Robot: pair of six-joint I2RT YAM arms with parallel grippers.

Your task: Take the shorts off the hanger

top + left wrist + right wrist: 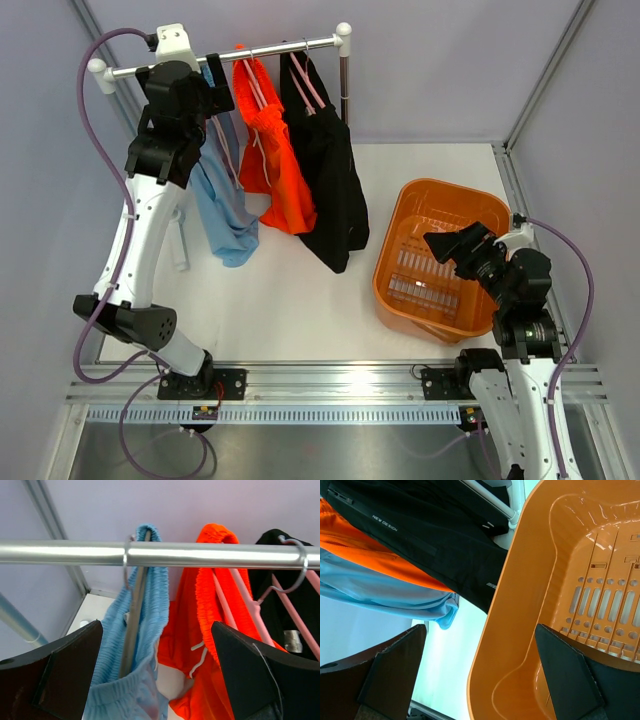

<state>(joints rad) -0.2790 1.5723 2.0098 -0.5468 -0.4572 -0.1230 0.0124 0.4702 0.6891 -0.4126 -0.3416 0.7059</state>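
Three pairs hang on the rail (270, 50) at the back left of the table: blue shorts (225, 215) leftmost, orange shorts (280, 170) in the middle, black shorts (330, 180) rightmost. All are on hangers, none is off yet.

Left gripper (156, 630) is up at the rail, jaws wide apart and holding nothing. In the wrist view the blue waistband sits between its fingers (65, 675), and the orange waistband is just beside the other finger. Right gripper (480, 630) is also wide apart and empty, hovering over the inside of the basket (400, 215), well apart from the rail.

Step in hand, as I read it: grab the blue pair.
- Close on the bunched blue waistband below the rail, not on the metal hanger (131, 625) running down through it.
- Centre on the blue first. The right finger is close enough to orange to pinch both.
- Get a deep bite, because elastic fabric slips from a shallow one.
- Pull the fabric off along the hanger arm, not straight down. A straight tug likely drags the hook along or off the rail.
- Neighbouring hangers are close, so go slowly and watch for them swinging.
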